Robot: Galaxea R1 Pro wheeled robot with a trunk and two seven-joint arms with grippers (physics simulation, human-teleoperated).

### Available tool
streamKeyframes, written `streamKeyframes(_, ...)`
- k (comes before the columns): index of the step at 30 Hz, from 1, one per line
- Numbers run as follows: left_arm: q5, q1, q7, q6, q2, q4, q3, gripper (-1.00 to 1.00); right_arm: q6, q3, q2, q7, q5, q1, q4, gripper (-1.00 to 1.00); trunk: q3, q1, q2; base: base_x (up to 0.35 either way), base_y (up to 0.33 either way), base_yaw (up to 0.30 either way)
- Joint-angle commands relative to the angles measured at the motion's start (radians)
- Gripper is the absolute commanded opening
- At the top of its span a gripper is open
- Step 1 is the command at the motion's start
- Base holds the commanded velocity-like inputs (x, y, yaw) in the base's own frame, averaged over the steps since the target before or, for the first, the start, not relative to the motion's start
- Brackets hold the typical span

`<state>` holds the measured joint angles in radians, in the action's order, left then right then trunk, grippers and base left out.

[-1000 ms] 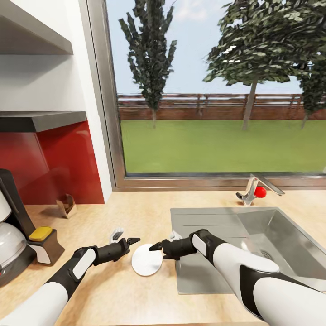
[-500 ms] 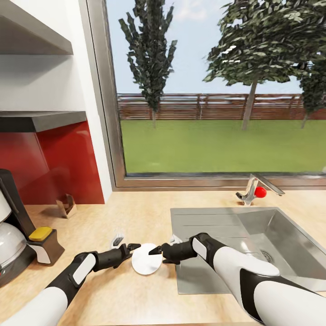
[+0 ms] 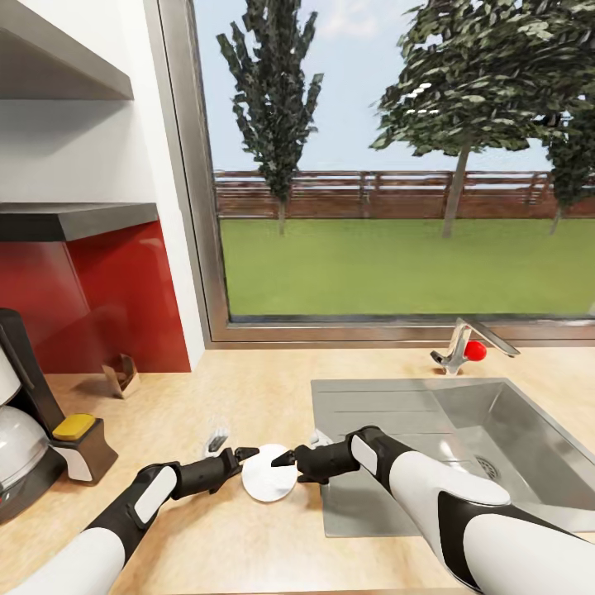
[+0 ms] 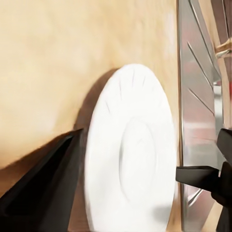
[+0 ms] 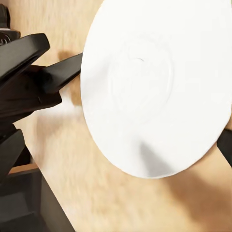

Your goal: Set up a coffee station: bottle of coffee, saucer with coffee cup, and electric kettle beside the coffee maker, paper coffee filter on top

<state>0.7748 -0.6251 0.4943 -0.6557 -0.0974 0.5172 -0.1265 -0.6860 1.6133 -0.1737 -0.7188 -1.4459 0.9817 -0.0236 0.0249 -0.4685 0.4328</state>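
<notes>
White round saucer [image 3: 268, 474] flat on wooden countertop [image 3: 248, 388], coffee maker [image 3: 33, 417] standing well apart

The head camera looks forward and down from up high, over both arms to the countertop [image 3: 248, 388], the sink [image 3: 463, 413] and the window [image 3: 397, 165] far behind. The left wrist camera sits very close to the white saucer [image 4: 130, 154] and looks across it toward the sink edge [image 4: 193, 96]. The right wrist camera looks at the same saucer [image 5: 154, 82] from the other side, also very close, and the head camera sees this saucer [image 3: 266, 473] too, small and low between the arms.
</notes>
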Motion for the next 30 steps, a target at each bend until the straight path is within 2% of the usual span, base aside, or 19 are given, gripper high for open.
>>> streamKeyframes(1, 0.001, -0.001, 0.0, -0.002, 0.003, 0.0, -0.006, 1.0, -0.004, 0.008, -0.001, -0.005, -0.01, 0.001, -0.003, 1.0, 0.002, -0.001, 0.002, 0.0, 0.0, 0.0)
streamKeyframes(10, 0.004, -0.001, 0.001, -0.002, 0.016, 0.005, -0.005, 1.0, -0.004, 0.008, -0.001, -0.005, -0.01, 0.001, -0.003, 1.0, 0.002, -0.001, 0.002, 0.0, 0.0, 0.0)
streamKeyframes(16, 0.002, -0.001, 0.001, -0.002, 0.046, 0.011, -0.005, 1.0, -0.004, 0.008, -0.001, -0.005, -0.01, 0.0, -0.003, 1.0, 0.002, -0.001, 0.002, 0.0, 0.0, 0.0)
streamKeyframes(30, 0.001, -0.001, 0.001, -0.002, 0.049, 0.012, -0.005, 1.0, -0.004, 0.009, -0.001, -0.005, -0.01, 0.0, -0.003, 1.0, 0.002, -0.001, 0.002, 0.0, 0.0, 0.0)
